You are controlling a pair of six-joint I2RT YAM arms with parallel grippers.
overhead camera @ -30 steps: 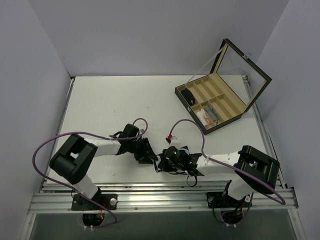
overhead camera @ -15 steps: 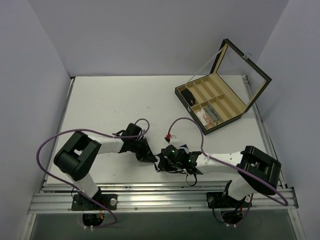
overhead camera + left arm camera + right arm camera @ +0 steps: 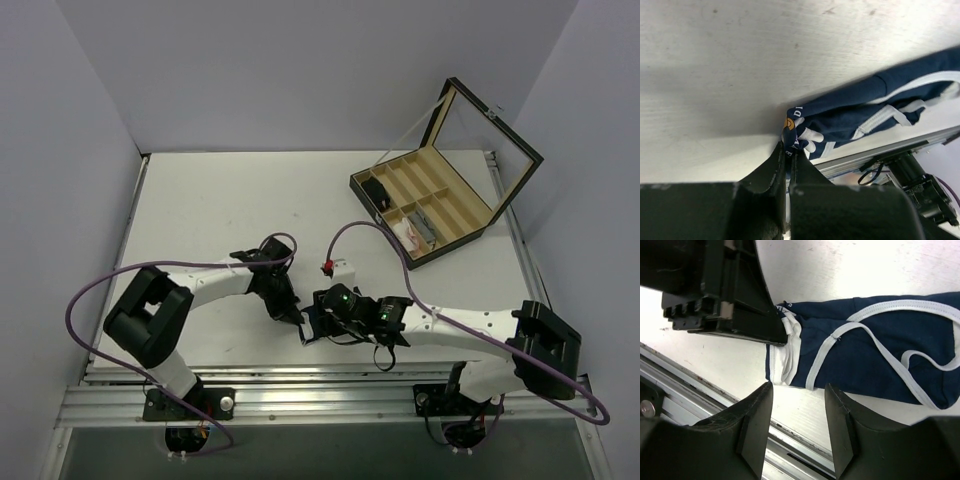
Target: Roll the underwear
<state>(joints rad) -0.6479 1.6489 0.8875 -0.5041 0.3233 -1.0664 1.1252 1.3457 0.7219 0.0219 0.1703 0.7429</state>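
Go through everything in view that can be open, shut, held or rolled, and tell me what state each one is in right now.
underwear: lying flat on the table, not rolled, one waistband corner pinched.
left gripper: shut on that corner of the underwear.
right gripper: open, just above the underwear, holding nothing.
box: standing open.

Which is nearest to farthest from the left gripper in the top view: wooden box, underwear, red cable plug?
1. underwear, pinched in the left gripper.
2. red cable plug, just beyond it, mid-scene.
3. wooden box, far right corner.
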